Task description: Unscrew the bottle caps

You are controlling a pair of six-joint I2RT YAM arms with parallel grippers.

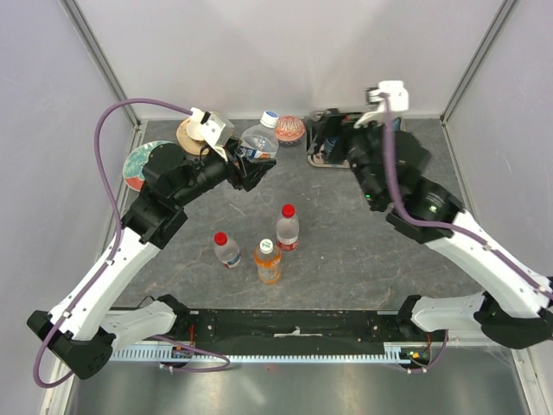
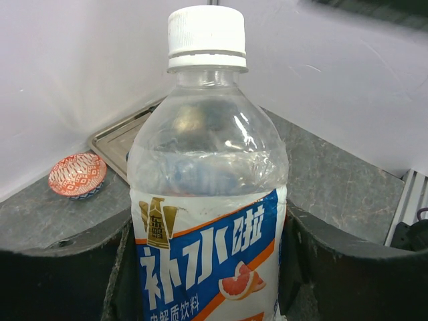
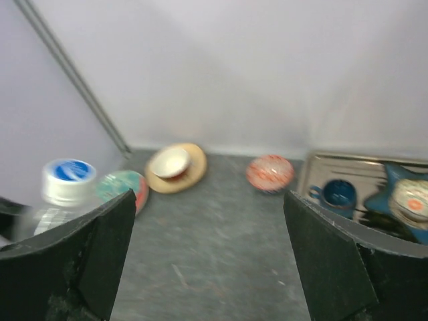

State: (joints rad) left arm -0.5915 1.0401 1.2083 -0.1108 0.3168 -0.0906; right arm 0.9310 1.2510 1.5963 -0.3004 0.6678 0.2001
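There are four small plastic bottles. The left hand [image 2: 210, 267] is clamped on one clear bottle with a blue label [image 2: 207, 167] and a white cap [image 2: 206, 37], near the back of the grey desk [image 1: 363, 251]. Three bottles stand close together in the middle of the desk. Two are clear bottles with red caps, the left one [image 1: 226, 250] and the right one [image 1: 288, 227]. One is an orange bottle [image 1: 268, 262]. The right hand [image 3: 208, 207] is wide apart, with nothing in it. At the back sit one red bowl [image 1: 290, 129] and, on a metal tray [image 3: 364, 167], one blue mug.
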